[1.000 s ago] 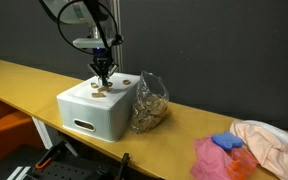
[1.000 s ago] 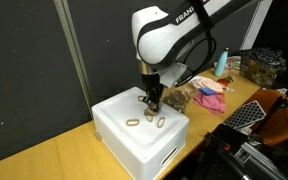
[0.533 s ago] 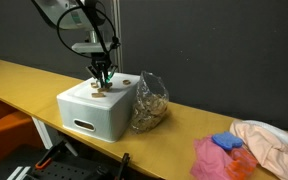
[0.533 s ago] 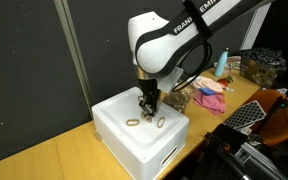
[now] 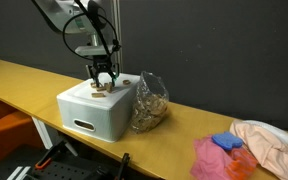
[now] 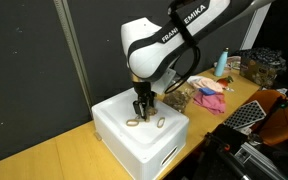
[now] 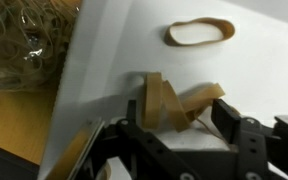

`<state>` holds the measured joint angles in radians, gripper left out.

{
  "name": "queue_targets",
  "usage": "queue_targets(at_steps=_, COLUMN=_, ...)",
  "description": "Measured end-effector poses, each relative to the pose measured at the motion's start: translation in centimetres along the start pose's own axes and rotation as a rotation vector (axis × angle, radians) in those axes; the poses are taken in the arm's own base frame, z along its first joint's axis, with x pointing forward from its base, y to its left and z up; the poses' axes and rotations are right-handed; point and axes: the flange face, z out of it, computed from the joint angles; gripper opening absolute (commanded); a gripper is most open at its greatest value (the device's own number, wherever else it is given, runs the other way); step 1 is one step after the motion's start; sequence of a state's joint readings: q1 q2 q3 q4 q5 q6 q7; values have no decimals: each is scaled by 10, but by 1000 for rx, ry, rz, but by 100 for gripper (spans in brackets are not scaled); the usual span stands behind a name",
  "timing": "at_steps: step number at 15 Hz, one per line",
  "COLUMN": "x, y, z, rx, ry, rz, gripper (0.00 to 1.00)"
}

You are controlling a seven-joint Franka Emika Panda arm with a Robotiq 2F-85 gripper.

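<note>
Your gripper (image 7: 179,128) stands spread, jaws either side of the twisted rubber band (image 7: 169,100) lying on the white box (image 7: 104,50), with a flat band (image 7: 199,33) at one o'clock in the wrist view.

Exterior views share white box (image 5: 96,116), wrist close overhead

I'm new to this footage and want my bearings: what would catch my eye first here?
The white arm's gripper hangs open over a white box on the yellow table. Its fingers are on either side of a twisted rubber band lying on the box top. A clear bag of more bands stands right beside the box.
</note>
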<state>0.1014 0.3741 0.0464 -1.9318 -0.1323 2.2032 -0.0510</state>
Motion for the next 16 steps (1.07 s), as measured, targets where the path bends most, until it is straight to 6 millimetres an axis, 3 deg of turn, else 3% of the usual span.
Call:
queue_targets(at_steps=1, x=4, y=1, z=2, rx=0, ry=1, rz=-3, gripper=55)
queue_targets(at_steps=2, x=9, y=1, z=3, rx=1, ry=3, rz=-7, gripper=53)
queue_targets(at_steps=9, x=30, y=1, z=0, rx=2, ry=21, rz=-20, gripper=1)
queue_targets(at_steps=16, x=29, y=1, z=-3, rx=2, ry=13, rz=-13, gripper=1)
